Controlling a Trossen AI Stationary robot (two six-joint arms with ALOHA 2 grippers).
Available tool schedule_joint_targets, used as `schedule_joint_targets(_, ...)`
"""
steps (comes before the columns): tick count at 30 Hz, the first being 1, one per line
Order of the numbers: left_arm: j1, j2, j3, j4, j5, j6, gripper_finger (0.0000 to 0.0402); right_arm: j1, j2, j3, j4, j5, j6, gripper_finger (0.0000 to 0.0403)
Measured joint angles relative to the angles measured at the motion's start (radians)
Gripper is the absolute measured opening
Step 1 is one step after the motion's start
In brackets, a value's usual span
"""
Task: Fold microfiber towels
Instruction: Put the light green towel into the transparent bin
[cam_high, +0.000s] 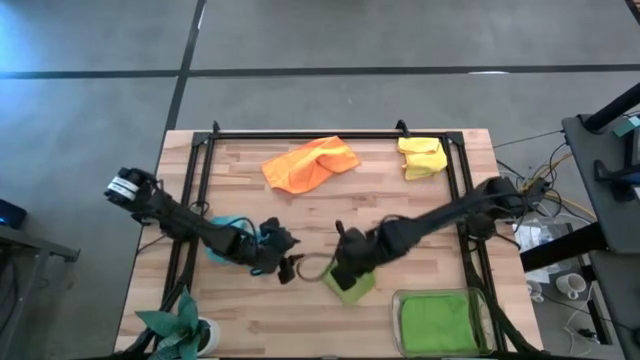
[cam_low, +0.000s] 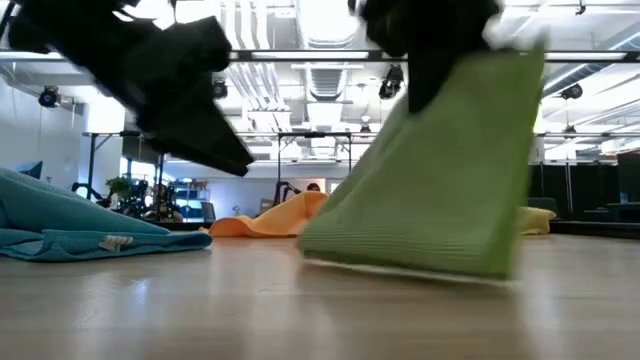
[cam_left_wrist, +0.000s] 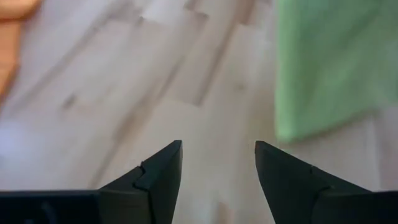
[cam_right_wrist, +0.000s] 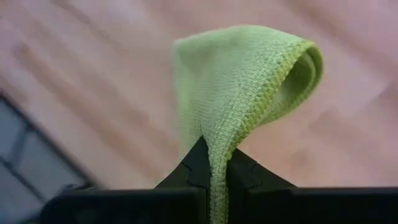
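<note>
Our right gripper (cam_right_wrist: 214, 163) pinches the yellow-green towel (cam_low: 440, 180) shut at its top edge, lifting it off the mid-near worktop (cam_high: 420, 215), while our left gripper (cam_left_wrist: 217, 180) hangs open and empty just left of it.

A leafy plant (cam_high: 180, 322) and clear tray (cam_high: 482, 300) — on the wooden table (cam_high: 400, 210).
</note>
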Motion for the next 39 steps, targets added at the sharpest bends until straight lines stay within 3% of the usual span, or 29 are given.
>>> schedule_joint_targets(5,-0.077,0.0,-0.027,0.003,0.004,0.0,0.0187,0.14,0.001,0.056,-0.034,0.022,0.327,0.0011)
schedule_joint_targets(11,-0.09,-0.008,-0.026,0.011,0.004,0.033,0.0187,0.309,0.005,0.088,-0.079,0.017,0.674,0.0011)
schedule_joint_targets(16,-0.094,-0.01,-0.028,0.077,0.006,0.076,0.0187,0.442,0.005,0.165,-0.343,-0.028,0.904,0.0011)
schedule_joint_targets(22,-0.116,-0.005,-0.034,0.081,0.029,0.078,0.0187,0.508,0.012,0.196,-0.613,-0.224,0.956,0.0011)
schedule_joint_targets(33,-0.119,-0.005,-0.035,0.082,0.024,0.08,0.0187,0.513,0.018,0.005,-0.485,-0.231,0.956,0.0012)
schedule_joint_targets(39,-0.116,-0.005,-0.025,0.087,-0.003,0.088,0.0187,0.509,0.013,0.025,-0.467,-0.219,0.955,0.0012)
